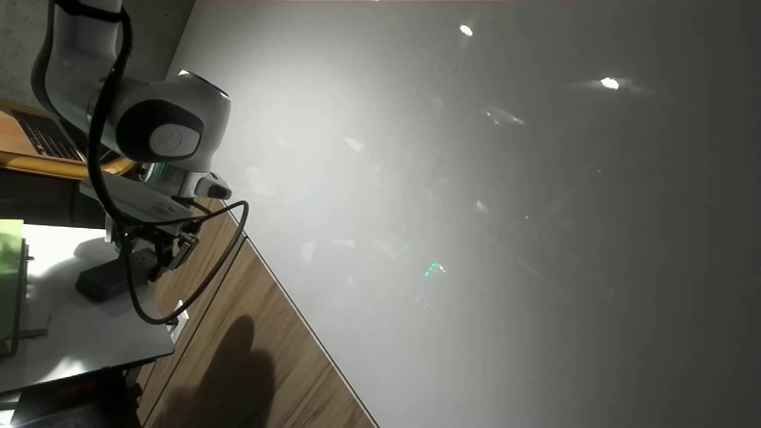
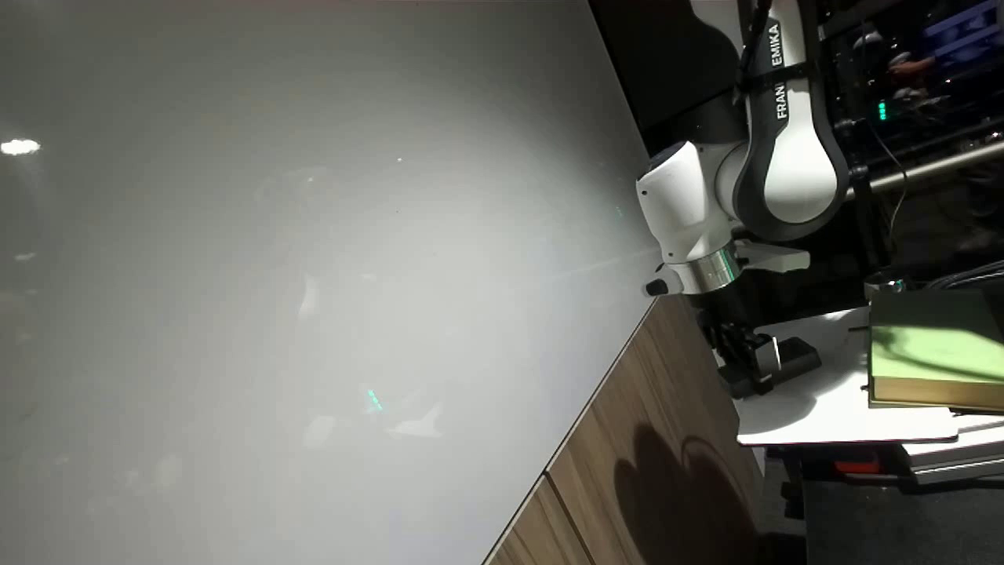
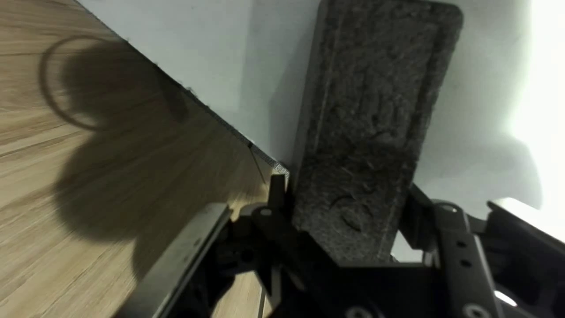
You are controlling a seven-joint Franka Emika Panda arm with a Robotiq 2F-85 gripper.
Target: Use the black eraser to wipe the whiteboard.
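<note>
In the wrist view we see the end effector (image 3: 348,198) standing a little over half open, its fingers (image 3: 277,191) against both long sides of the black eraser (image 3: 379,88), so we judge it gripped. The hold crosses its short width, with much of its length reaching to the top of the frame, perhaps so that a long face is left free for wiping. At the lower right of an exterior view the eraser is at the bench (image 2: 831,414); whether it touches the surface we cannot tell. In the wrist view the bench's edge slants from the upper left to just beside the grip, giving one finger room alongside. A green book (image 2: 933,345) lies near the eraser, so we would move away from it. Open room lies past the wooden panel (image 1: 309,380): the whiteboard (image 1: 475,178) fills the centre and right of an exterior view, well apart from the eraser.
</note>
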